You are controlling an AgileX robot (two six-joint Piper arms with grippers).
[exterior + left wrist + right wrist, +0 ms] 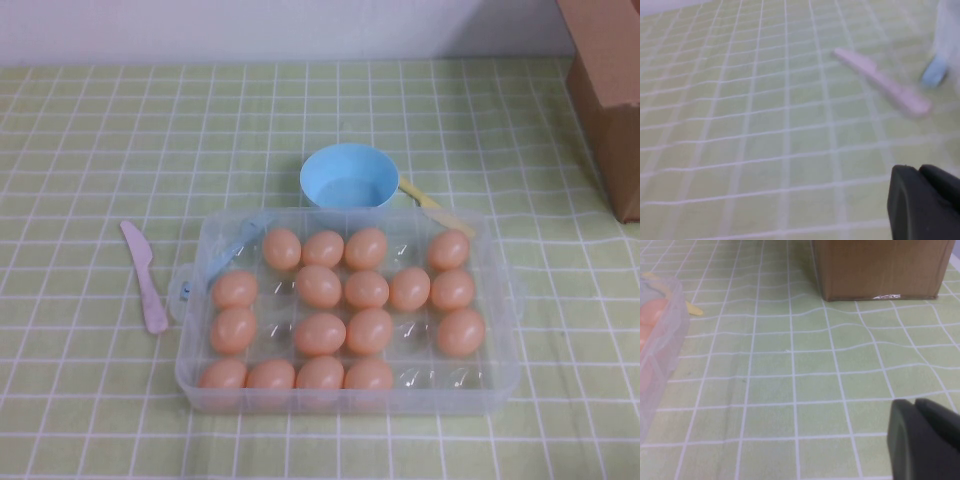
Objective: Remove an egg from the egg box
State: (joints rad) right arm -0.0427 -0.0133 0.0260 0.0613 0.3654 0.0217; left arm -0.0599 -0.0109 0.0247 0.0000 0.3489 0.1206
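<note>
Looks like kitchen-style tabletop: green checked cloth (pixel 90 130), egg box (pixel 500 300), bowl (pixel 349 176), knife (pixel 144 275).

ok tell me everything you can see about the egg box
The egg box is a large rectangular tray of clear plastic with rounded corners, clear clips on its sides and no lid on it. It sits flat on the green checked tablecloth, just in front of the blue bowl, with the pink knife lying to its left. Moulded cups hold seventeen peach-orange eggs; several cups, mostly toward the right, are empty. Neither the left gripper nor the right gripper touches it.
</note>
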